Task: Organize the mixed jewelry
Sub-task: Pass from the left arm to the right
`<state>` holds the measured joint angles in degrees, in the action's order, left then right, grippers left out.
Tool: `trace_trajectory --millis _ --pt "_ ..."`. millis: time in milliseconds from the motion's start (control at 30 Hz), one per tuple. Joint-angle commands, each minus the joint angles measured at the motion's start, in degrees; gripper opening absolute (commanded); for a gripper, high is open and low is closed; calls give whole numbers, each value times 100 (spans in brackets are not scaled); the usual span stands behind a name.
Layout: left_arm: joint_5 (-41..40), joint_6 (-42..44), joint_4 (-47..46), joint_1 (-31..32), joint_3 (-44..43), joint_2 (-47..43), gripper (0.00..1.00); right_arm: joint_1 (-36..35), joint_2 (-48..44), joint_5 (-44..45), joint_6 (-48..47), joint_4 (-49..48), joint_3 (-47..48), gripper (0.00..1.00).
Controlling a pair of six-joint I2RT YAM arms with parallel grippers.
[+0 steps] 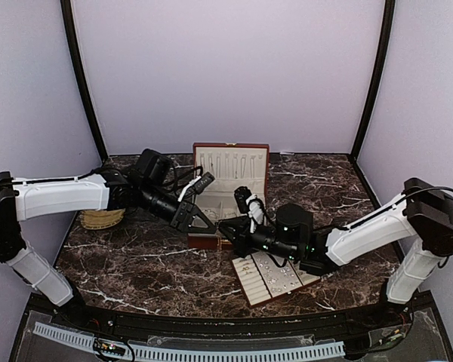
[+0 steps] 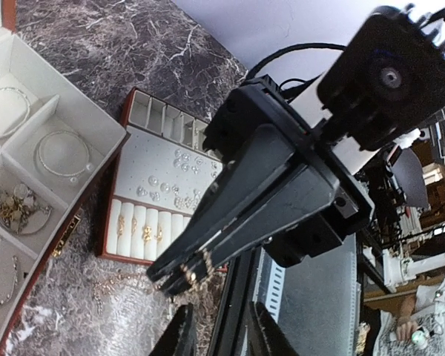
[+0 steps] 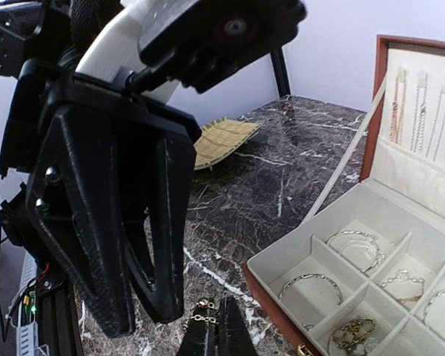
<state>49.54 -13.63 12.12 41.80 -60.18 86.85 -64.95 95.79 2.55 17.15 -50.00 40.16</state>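
A thin gold chain (image 3: 202, 319) with a small clasp, one piece of the mixed jewelry, hangs pinched in my right gripper (image 3: 219, 335), which is shut on it. In the left wrist view the same chain (image 2: 199, 265) dangles from the right gripper's tips (image 2: 174, 278). My left gripper (image 2: 224, 337) is open right beside it, with nothing between its fingers. From above, the left gripper (image 1: 204, 222) and the right gripper (image 1: 225, 228) meet just in front of the wooden box (image 1: 266, 170).
The open box (image 3: 282, 261) holds bracelets and chains in cream compartments. The slotted tray (image 1: 257, 296) with rings and earrings lies on the marble under the right arm. A woven coaster (image 1: 102, 219) sits at the far left.
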Motion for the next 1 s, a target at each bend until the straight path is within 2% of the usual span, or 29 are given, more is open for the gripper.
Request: trace_trajectory --millis 0,133,233,367,533,700,800,967 --pt "-493 254 -78 29 -55 -417 32 -35 -501 504 -53 18 52 0" --pt "-1255 433 -183 26 -44 -685 48 -35 -901 1008 -205 625 211 0" --pt "-1848 701 -389 20 1 -897 58 9 -1127 1483 -314 1420 537 0" --pt "-2622 1010 -880 -1 6 -892 65 191 -1291 1826 -440 2788 1159 0" --pt "-3125 979 -1759 -96 -83 -484 65 538 -1387 2002 -555 3905 1881 0" --pt "-3629 1058 -2723 -94 -37 149 61 906 -1343 2136 -656 4511 2404 0" --pt "-3808 1598 -3119 -95 -69 480 50 1113 -1258 2277 -710 4798 2724 0" --pt "-4084 2576 -3516 -99 -465 1101 47 1508 -1158 2317 -696 5107 3047 0"
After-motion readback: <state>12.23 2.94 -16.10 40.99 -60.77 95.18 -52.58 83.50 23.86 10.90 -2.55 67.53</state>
